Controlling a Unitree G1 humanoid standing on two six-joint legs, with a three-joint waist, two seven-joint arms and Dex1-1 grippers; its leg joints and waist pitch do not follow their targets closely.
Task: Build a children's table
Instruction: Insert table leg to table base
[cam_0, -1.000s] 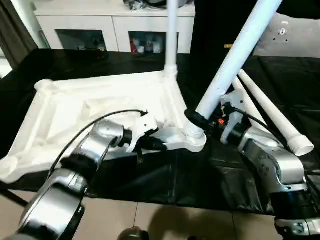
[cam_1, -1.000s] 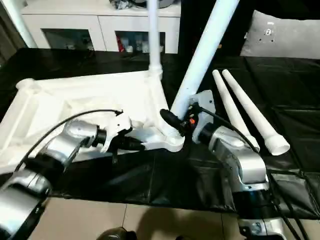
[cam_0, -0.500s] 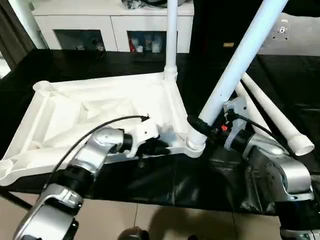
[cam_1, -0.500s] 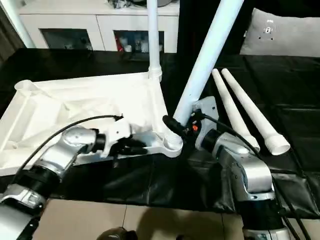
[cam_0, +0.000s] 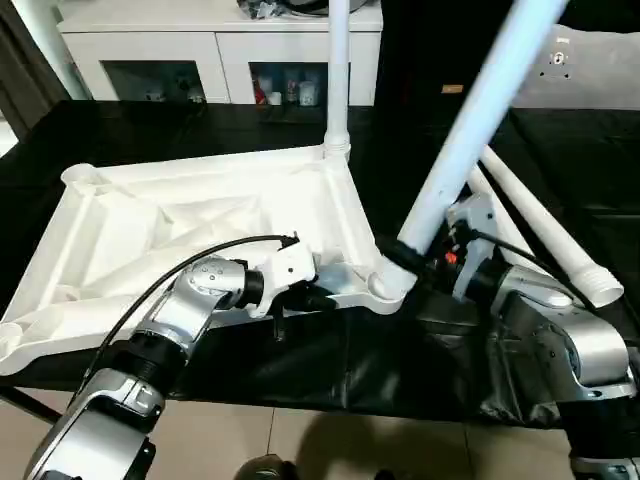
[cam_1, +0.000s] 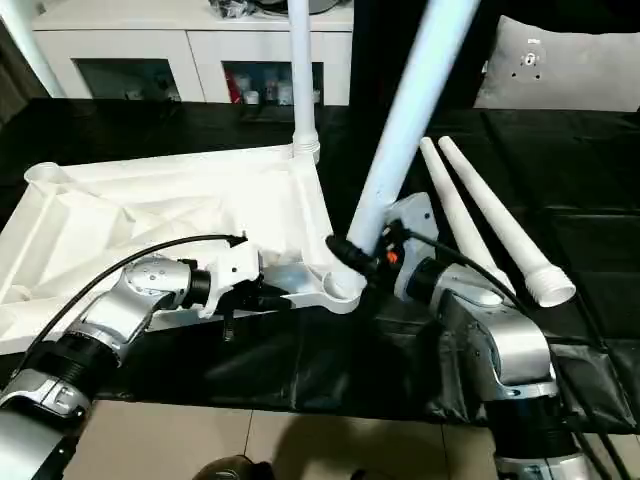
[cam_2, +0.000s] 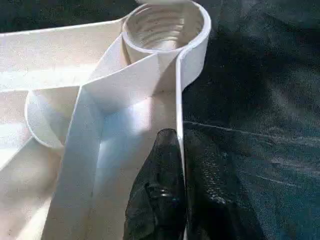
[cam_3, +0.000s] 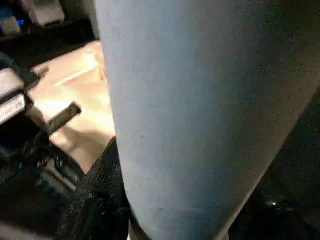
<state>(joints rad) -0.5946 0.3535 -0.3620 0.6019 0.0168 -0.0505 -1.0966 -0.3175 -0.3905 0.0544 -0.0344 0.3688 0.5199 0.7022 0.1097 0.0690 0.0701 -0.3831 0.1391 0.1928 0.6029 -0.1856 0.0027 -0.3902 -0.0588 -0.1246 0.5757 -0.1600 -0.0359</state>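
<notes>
Head views: white table top lying upside down on a black-covered desk, ribbed underside facing up, reaching from the desk's left side to about its middle, near edge close to the desk's front edge. One leg already standing upright in the top's far right corner socket. Two loose legs lying side by side on the desk to the right of the top, thick ends toward the front. Left gripper pinched shut on the top's near rim, just beside the near right corner socket. Right gripper clamped around the lower end of a fourth leg, tilted up and to the right, its foot right at that near right socket; seated or not, cannot tell. White cabinet beyond the desk's far edge, grey pillow at the far right.

Left wrist view: black fingers closed on either side of the thin upright wall of the rim, threaded round socket just ahead, black cloth beside it.

Right wrist view: broad pale shaft of the held leg up close, one black finger pressed against its side; table top behind.
</notes>
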